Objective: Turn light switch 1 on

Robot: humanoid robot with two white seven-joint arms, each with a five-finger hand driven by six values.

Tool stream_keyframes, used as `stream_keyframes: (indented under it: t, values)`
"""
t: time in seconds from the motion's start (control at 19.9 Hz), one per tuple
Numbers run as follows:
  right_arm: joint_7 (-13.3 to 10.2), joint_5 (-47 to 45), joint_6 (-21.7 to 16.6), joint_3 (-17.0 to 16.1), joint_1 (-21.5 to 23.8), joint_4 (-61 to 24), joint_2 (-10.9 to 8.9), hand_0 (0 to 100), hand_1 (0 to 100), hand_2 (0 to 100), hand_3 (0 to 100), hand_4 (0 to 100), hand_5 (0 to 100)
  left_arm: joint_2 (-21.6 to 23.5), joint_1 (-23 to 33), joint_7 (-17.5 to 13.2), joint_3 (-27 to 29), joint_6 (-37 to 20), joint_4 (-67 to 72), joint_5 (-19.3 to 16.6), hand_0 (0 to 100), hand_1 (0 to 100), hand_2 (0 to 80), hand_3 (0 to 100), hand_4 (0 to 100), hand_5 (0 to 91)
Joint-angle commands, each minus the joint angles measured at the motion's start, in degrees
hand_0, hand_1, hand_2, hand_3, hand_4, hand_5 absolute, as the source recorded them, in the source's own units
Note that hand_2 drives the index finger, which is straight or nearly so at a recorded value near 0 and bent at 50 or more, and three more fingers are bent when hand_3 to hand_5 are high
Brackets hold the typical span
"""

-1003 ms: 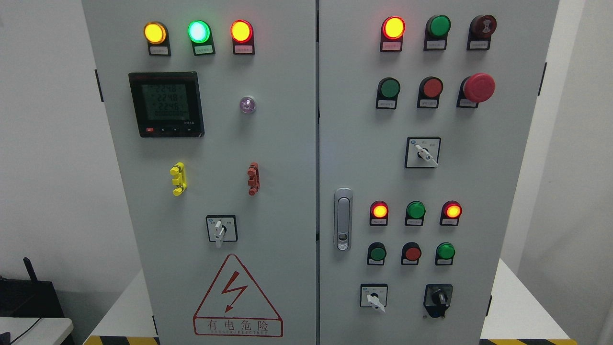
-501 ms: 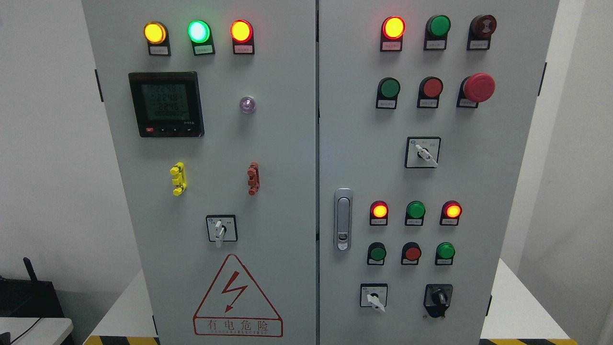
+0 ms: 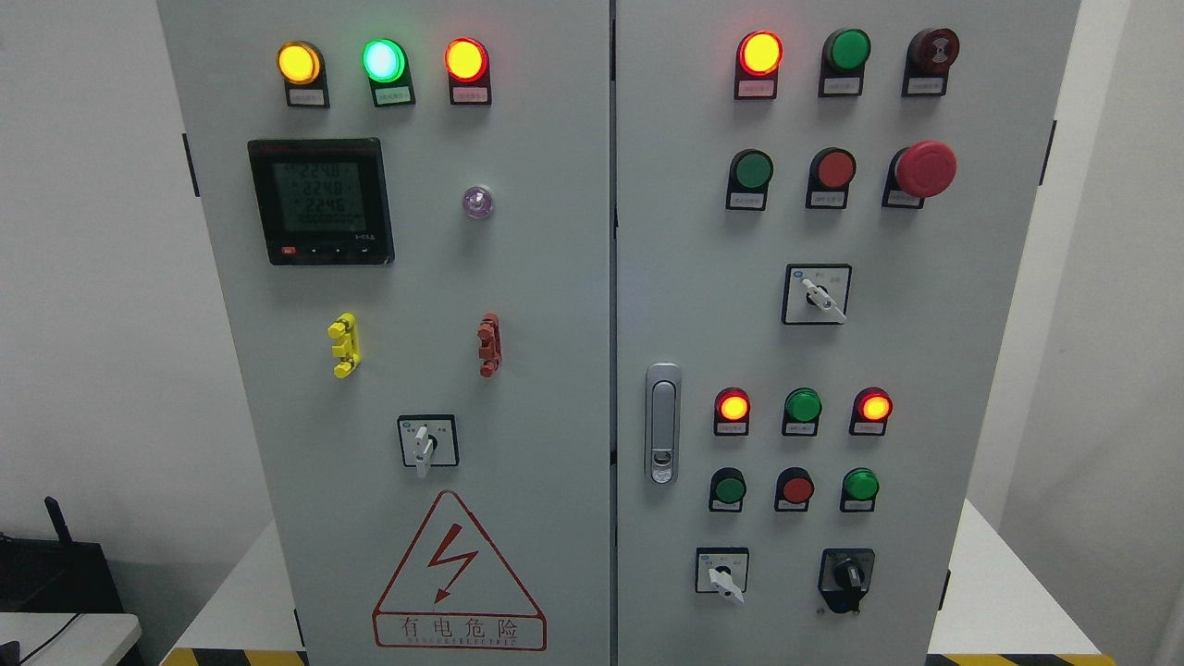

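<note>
Button labels [image 3: 748, 199] too small, illegible

I have one head view only | faces straight at the tall grey two-door metal control cabinet [image 3: 555, 305], close | its top and bottom edges cropped | white walls far left and right | no second view to overlap
</note>
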Motion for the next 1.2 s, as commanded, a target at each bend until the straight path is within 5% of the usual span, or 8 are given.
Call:
stream_keyframes:
  t: [0.0, 0.65, 1.15]
  values:
    - [0.0, -1.4, 0.0, 1.0, 0.0, 0.0, 0.06, 12, 39, 0, 0, 0, 0, 1.5, -1.1, 3.2, -13.1, 1.0, -4.5, -1.8, 31, 26, 50.0, 73, 78, 73.4]
    - [0.0, -1.4, 0.0, 1.0, 0.0, 0.0, -0.03, 12, 39, 0, 0, 0, 0, 1.5, -10.1, 8.9, -19.9, 11.1, -5.8, -3.5, 13, 35, 54.0, 78, 82, 79.3]
    - [0.0, -1.4, 0.0, 1.0, 0.0, 0.0, 0.06, 12, 39, 0, 0, 0, 0, 1.2, -17.8, 11.7, -22.3, 18.6, -5.8, -4.8, 12, 37, 56.6, 81, 85, 81.2]
